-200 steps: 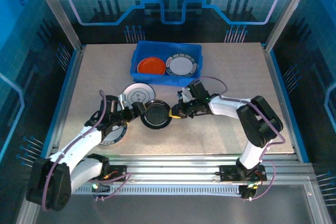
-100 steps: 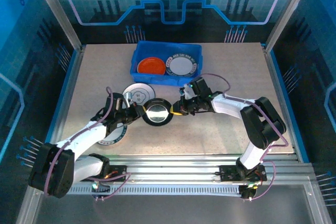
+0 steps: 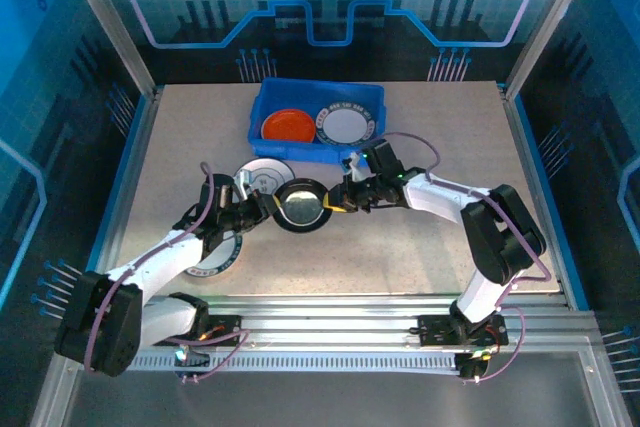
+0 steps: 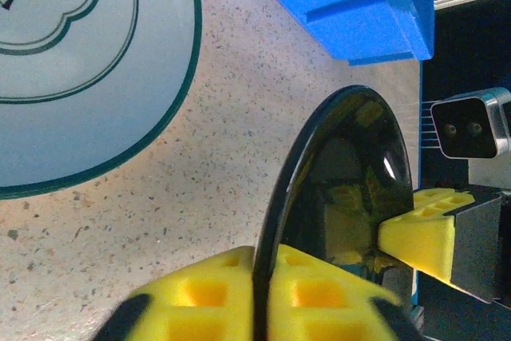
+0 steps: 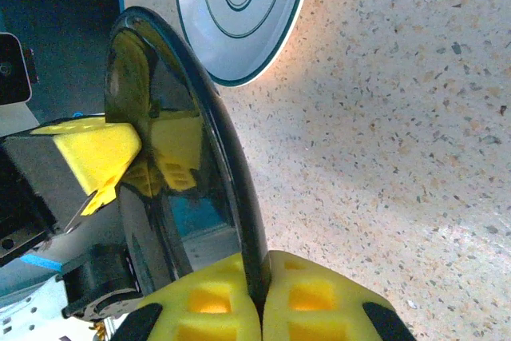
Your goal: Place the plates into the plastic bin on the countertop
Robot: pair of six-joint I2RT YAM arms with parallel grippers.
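**A:** Hand status?

**B:** Both pinching the same thing. My left gripper [image 4: 259,281] has its yellow pads pressed together on the rim of the black plate [image 4: 343,173], at the bottom edge of the left wrist view. My right gripper [image 5: 257,293] is clamped on the opposite rim, at the bottom of the right wrist view.

**A:** Where's the plate in the overhead?

**B:** Centre of the frame, between the two wrists. It shows edge-on in both wrist views. It's lifted clear of the countertop [image 3: 440,247].

**A:** Bin?

**B:** The blue bin [image 3: 268,97] is upper centre in the overhead, just above the held plate and apart from it. There are two plates inside: an orange plate [image 3: 287,126] on the left and a patterned-rim plate [image 3: 347,124] on the right.

**A:** Anything else on the counter?

**B:** A grey-white plate [image 3: 260,177] with a thin dark rim line lies flat just up and left of the black one, near my left wrist. A second rimmed plate [image 3: 222,257] sits lower left, partly hidden under my left arm.
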